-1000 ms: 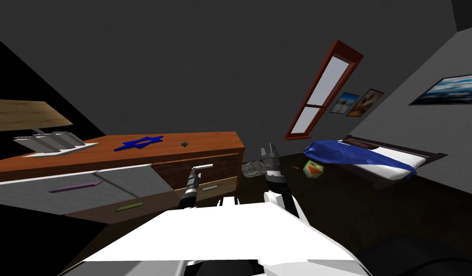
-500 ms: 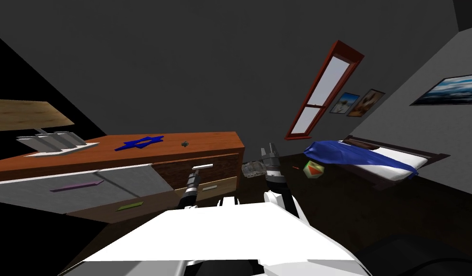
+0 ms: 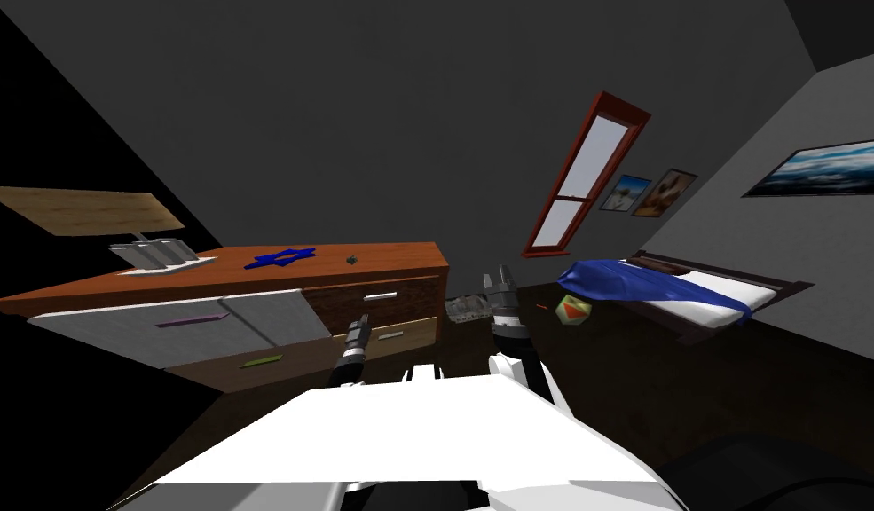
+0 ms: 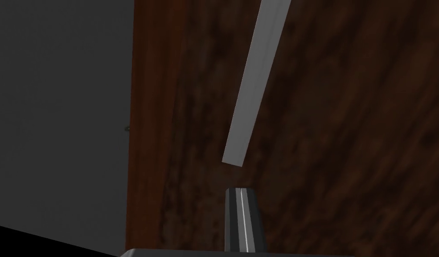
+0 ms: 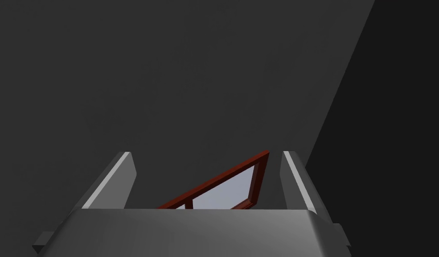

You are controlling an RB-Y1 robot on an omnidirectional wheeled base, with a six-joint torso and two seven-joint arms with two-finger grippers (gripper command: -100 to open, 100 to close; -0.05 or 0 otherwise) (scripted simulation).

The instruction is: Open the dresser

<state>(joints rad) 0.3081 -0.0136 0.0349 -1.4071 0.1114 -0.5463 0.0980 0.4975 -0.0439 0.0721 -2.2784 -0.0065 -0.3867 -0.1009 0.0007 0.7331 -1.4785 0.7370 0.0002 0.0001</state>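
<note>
Reddish-brown wooden dresser (image 3: 399, 255) mid-left in head view. Left gripper (image 4: 240, 192): fingers pressed together, holding nothing, tip just short of light grey bar handle (image 4: 254, 80) on dark brown drawer front (image 4: 347, 134). Right gripper (image 3: 499, 277) near frame centre: fingers spread, empty.

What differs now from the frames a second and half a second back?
The whole head view has shifted: my own move, backing off, so the dresser sits farther away. The left pincer, whose tip was at the grey handle, now stops just short of it, shut on nothing. The drawer front looks no further out; the right pincer stays raised and open.
</note>
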